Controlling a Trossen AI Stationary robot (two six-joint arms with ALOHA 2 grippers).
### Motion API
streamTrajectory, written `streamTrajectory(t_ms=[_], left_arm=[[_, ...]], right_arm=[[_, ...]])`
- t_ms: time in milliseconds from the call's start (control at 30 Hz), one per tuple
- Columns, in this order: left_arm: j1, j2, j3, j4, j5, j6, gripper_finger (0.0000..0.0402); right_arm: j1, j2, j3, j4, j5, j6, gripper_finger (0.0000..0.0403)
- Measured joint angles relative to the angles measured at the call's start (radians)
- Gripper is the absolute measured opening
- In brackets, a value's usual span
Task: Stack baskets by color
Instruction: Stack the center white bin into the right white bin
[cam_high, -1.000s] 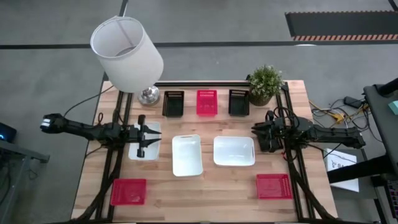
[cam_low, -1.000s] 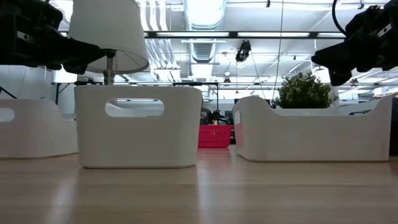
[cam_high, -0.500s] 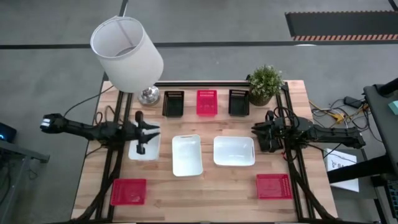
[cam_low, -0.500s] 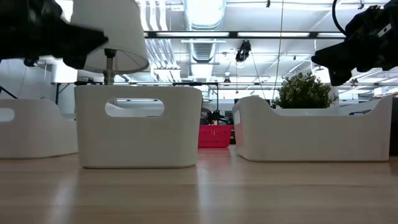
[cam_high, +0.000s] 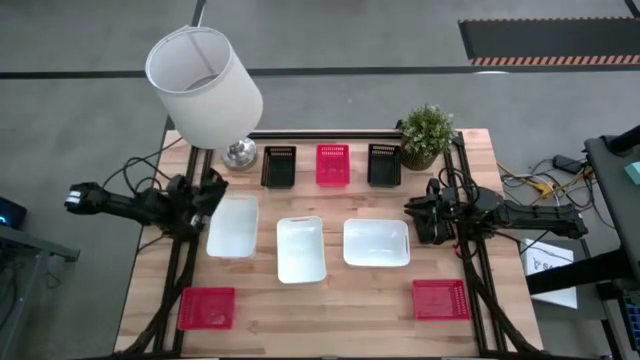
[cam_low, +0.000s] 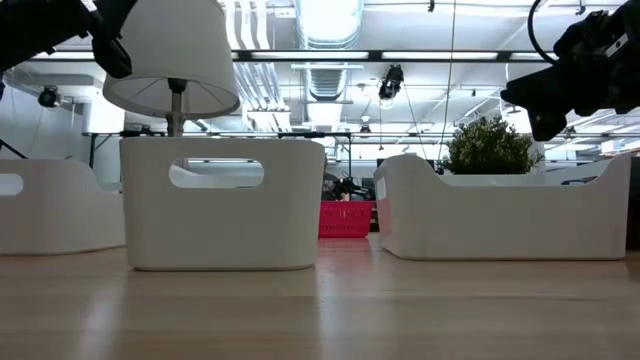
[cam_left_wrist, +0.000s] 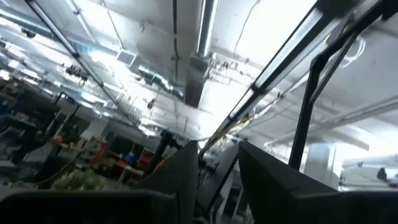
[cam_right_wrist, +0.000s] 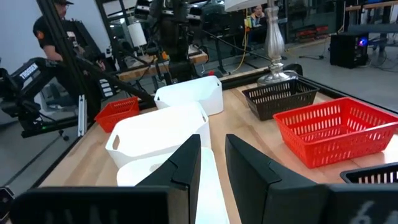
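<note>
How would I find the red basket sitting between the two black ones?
Start at the potted plant at the table's far right corner. Next to it runs a row of three small mesh baskets along the far edge. The middle one is the red basket, flanked by a black basket on each side.

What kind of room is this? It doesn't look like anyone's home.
Probably a robotics lab or workshop: exposed ceiling ducts and strip lights overhead, equipment benches behind the wooden table, and a person among the rigs.
</note>
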Motion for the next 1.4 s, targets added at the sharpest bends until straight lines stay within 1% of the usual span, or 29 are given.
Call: streamTrajectory(t_ms=[100,233,400,467,567,633,733,867,967,1067,1200,1300,1400], left_arm=[[0.000,-0.001,0.000,0.001,-0.001,-0.001,0.0099],[0.000,0.007,0.000,0.005,-0.009,-0.002,0.0099],[0.000,0.013,0.000,0.024,-0.114,-0.012,0.0099],[0.000,0.024,0.000,0.026,-0.165,-0.057,0.0099],[0.000,0.056,0.014,0.023,-0.188,-0.085,0.0099],[0.000,0.099,0.047,0.027,-0.186,-0.086,0.0099],[0.000,0.180,0.115,0.024,-0.187,-0.091,0.0099],[0.000,0.320,0.253,0.016,-0.195,-0.144,0.0099],[-0.002,0.444,0.364,-0.040,-0.197,-0.222,0.0099],[-0.006,0.551,0.488,-0.174,-0.196,-0.334,0.0099],[-0.012,0.697,0.671,-0.480,-0.192,-0.508,0.0099],[-0.015,0.797,0.823,-0.766,-0.192,-0.649,0.0099],[-0.021,0.905,0.969,-1.062,-0.169,-0.783,0.0099]], right_arm=[[0.000,0.000,0.000,0.031,0.000,-0.021,0.0068],[0.000,0.000,0.000,0.126,0.000,-0.099,0.0068],[0.000,0.000,0.000,0.235,-0.001,-0.168,0.0068],[0.000,0.000,0.000,0.247,-0.002,-0.198,0.0068],[0.000,0.000,0.000,0.266,-0.009,-0.251,0.0068],[0.000,-0.001,0.000,0.289,-0.012,-0.283,0.0068],[0.000,-0.001,0.000,0.334,-0.047,-0.307,0.0068],[0.000,-0.001,0.000,0.350,-0.062,-0.303,0.0068],[0.000,-0.001,0.000,0.339,-0.062,-0.299,0.0068],[0.000,-0.001,0.000,0.337,-0.061,-0.287,0.0068],[0.000,-0.001,0.000,0.337,-0.061,-0.286,0.0068],[0.000,-0.001,0.000,0.336,-0.061,-0.286,0.0068],[0.000,-0.001,0.000,0.333,-0.061,-0.279,0.0068]])
